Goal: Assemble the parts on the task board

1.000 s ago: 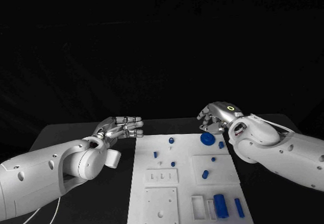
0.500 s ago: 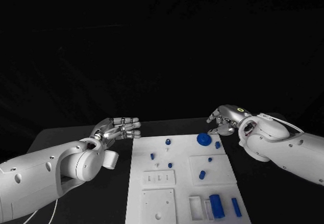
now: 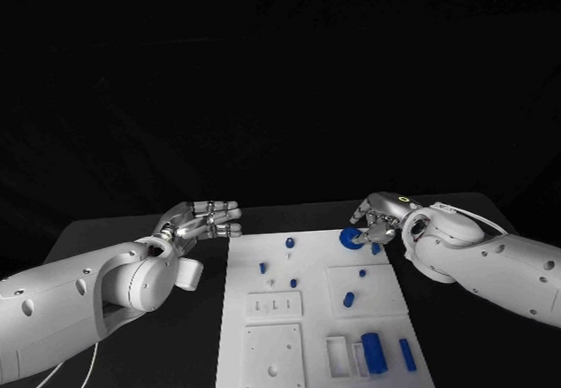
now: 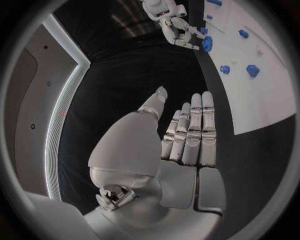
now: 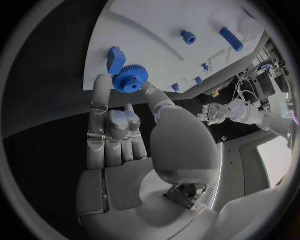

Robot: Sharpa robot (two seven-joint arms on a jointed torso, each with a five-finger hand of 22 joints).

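Observation:
The white task board [image 3: 274,329] lies lengthwise in the middle of the table. At its far right corner my right hand [image 3: 384,215] reaches around a blue gear [image 3: 352,236] with thumb and a finger. The right wrist view shows the gear [image 5: 130,79] at the fingertips [image 5: 102,86], on the board [image 5: 156,45] and next to a blue block [image 5: 115,59]. My left hand [image 3: 203,221] hovers by the board's far left corner, fingers straight and together, holding nothing. In the left wrist view, the left hand [image 4: 186,137] is open and the right hand [image 4: 175,27] is at the gear [image 4: 207,43].
Several small blue pegs stand on the board, such as one [image 3: 289,243] near the far edge and one [image 3: 348,300] on the raised right plate. A blue cylinder [image 3: 374,353] and a blue bar [image 3: 406,354] lie at the near right. Black table surrounds the board.
The head camera has shifted. My right hand has moved closer to the gear. The left hand has stayed in place.

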